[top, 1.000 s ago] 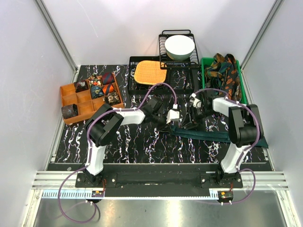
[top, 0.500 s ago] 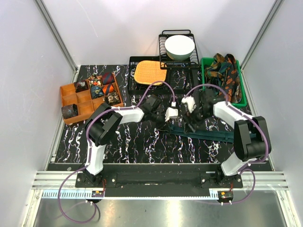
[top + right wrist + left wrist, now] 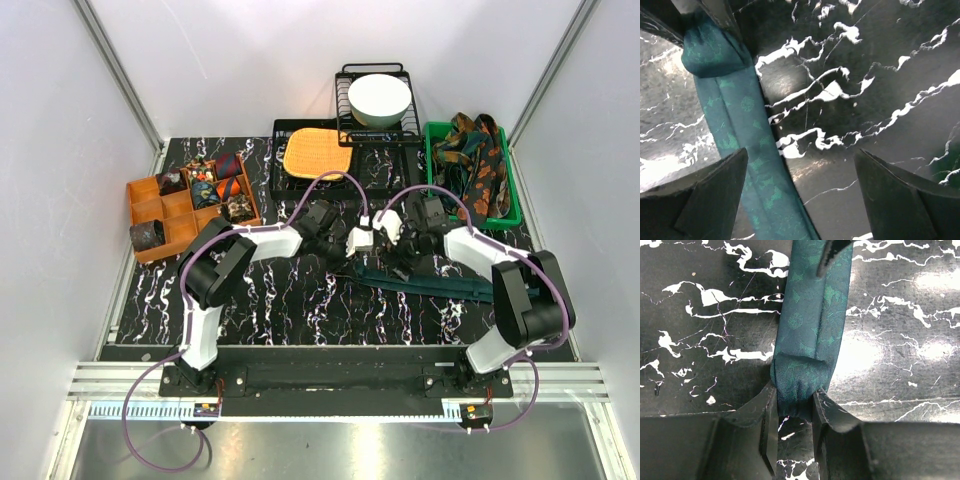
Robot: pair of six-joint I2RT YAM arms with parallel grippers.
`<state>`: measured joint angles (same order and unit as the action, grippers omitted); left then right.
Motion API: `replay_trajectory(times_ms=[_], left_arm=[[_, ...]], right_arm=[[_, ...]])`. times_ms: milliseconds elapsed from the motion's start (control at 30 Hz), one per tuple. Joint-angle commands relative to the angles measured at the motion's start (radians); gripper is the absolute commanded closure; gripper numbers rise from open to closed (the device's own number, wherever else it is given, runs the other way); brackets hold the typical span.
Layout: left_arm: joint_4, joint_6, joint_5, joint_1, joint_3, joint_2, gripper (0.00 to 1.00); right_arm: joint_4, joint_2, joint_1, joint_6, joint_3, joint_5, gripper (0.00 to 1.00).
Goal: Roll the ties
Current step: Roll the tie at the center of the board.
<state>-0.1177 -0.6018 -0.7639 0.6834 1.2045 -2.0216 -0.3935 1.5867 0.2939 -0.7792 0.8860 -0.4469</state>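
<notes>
1. The left jaws are clamped on the folded end of the teal tie (image 3: 810, 340). It has barely a first turn, and the rest lies flat on the worktop (image 3: 700, 340) beyond them.
2. The right jaws gape wide and grip nothing; the band runs just inside one finger.
3. Rolled ties (image 3: 205, 185) sit in the orange tray (image 3: 178, 228), left of both jaws. Unrolled ties (image 3: 475, 160) wait in the green bin (image 3: 512, 190), so much likely remains.
</notes>
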Motion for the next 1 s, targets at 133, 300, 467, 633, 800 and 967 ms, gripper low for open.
replay_trajectory(times_ms=[133, 300, 467, 633, 800, 967], left_arm=[[-0.195, 0.085, 0.164, -0.038, -0.037, -0.058, 1.0], [-0.2, 0.08, 0.164, -0.041, -0.037, -0.06, 1.0], [-0.204, 0.086, 0.166, -0.042, -0.026, -0.063, 1.0], [-0.211, 0.097, 0.169, -0.056, -0.019, -0.066, 1.0], [-0.217, 0.122, 0.163, -0.065, -0.01, -0.068, 1.0], [-0.22, 0.131, 0.161, -0.073, -0.008, -0.065, 1.0]], right_arm=[[-0.015, -0.131, 0.025, -0.13, -0.114, -0.022, 0.03], [-0.042, -0.139, 0.002, -0.169, -0.116, -0.073, 0.0], [-0.122, -0.028, 0.005, -0.18, -0.024, -0.084, 0.04], [-0.139, -0.03, 0.016, -0.27, -0.028, -0.075, 0.11], [-0.127, 0.012, 0.019, -0.325, -0.015, -0.019, 0.18], [-0.11, 0.009, 0.022, -0.384, -0.044, 0.01, 0.35]])
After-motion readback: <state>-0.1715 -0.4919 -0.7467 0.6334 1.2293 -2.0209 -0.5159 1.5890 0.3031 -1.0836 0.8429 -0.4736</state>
